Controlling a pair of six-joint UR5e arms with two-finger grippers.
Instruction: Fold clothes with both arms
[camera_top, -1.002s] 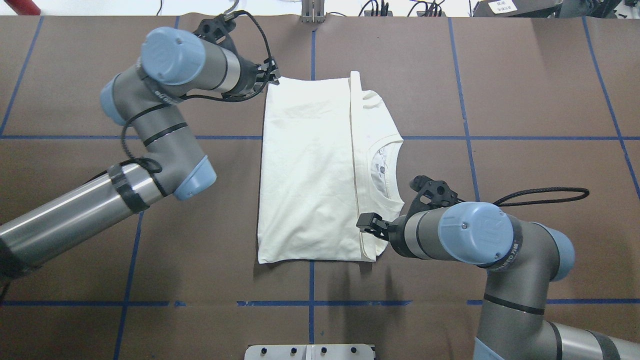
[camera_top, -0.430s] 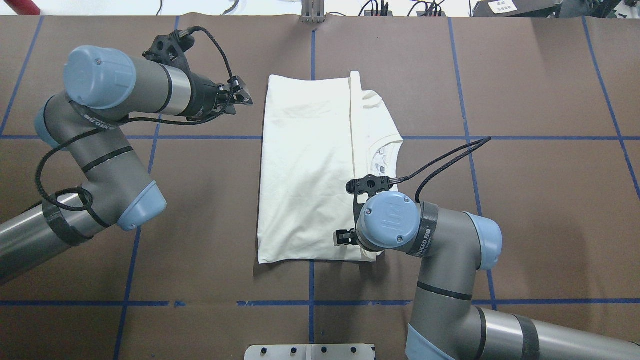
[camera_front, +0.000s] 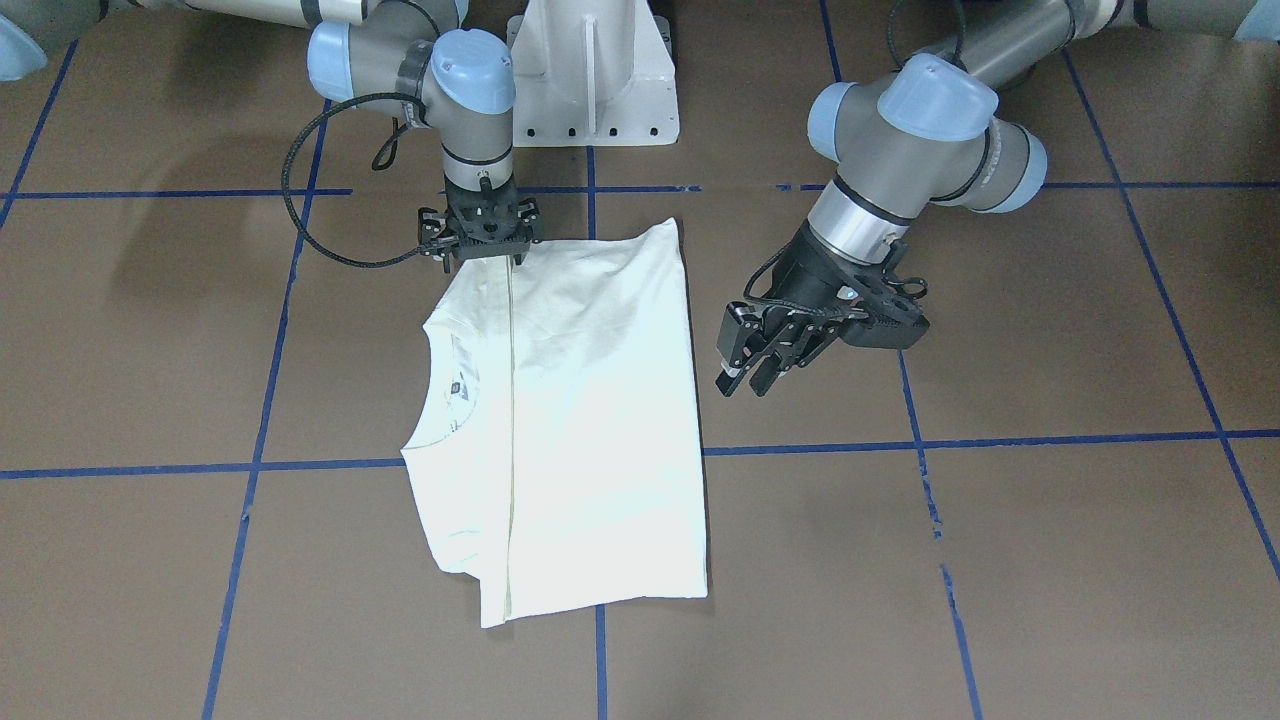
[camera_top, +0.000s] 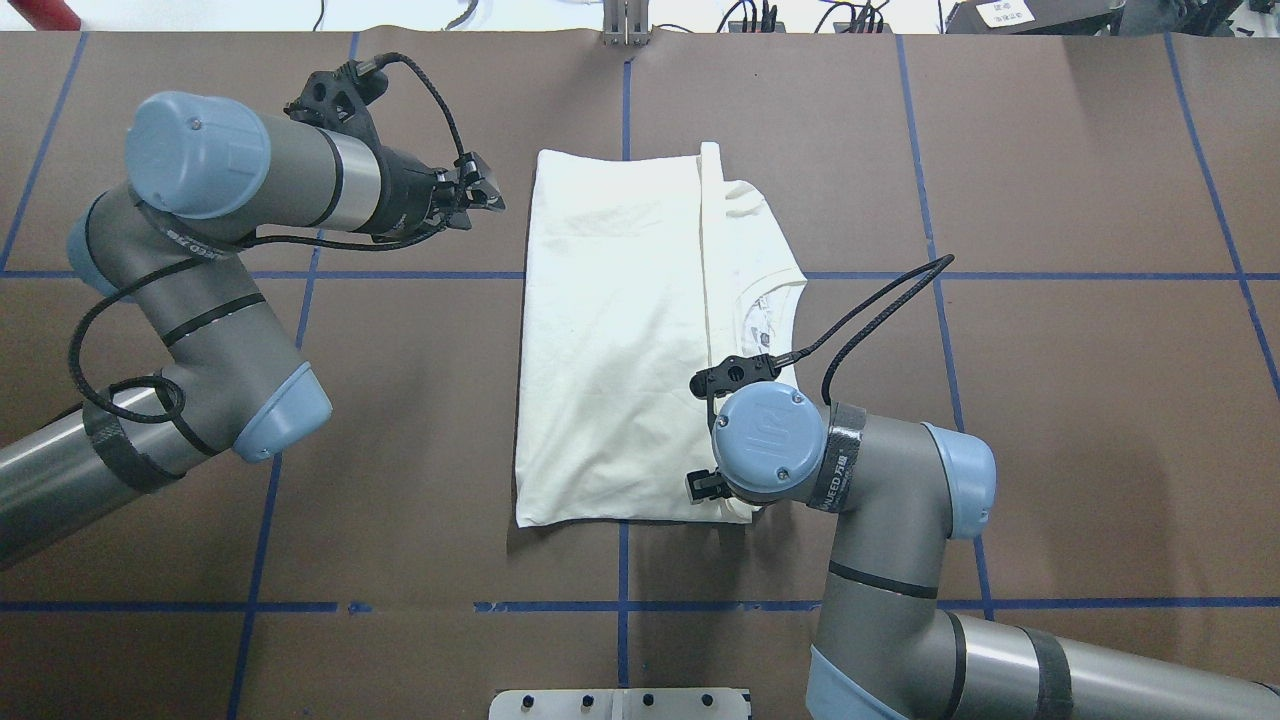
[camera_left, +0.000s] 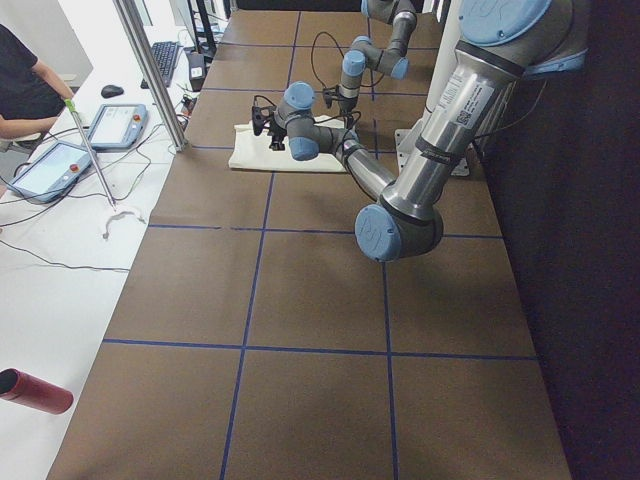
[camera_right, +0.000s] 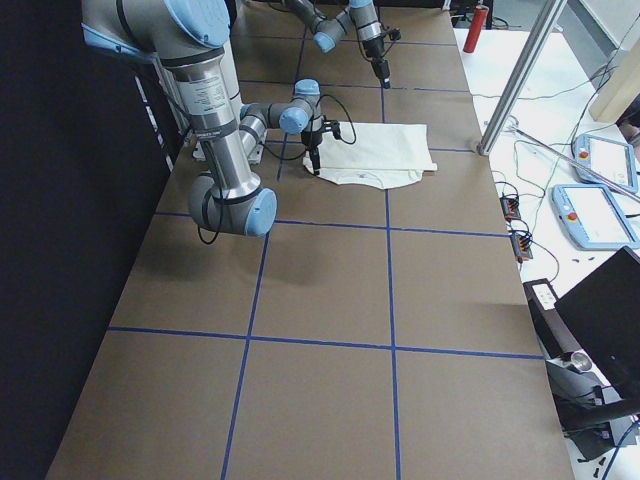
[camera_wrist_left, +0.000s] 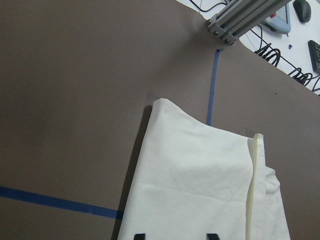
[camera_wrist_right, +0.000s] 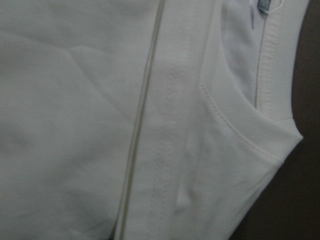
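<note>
Left gripper (camera_top: 488, 195) part open, backed off T-shirt (camera_top: 610, 330); right gripper (camera_front: 484, 260) now above it, wide open

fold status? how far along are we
Done: the T-shirt lies flat as a rectangle, with its hem edge folded across to just short of the collar.
In hand: the right gripper is down at the shirt's robot-side edge, open and empty. The left gripper is part open, off the cloth.
Left: probably one more fold to halve it.
</note>
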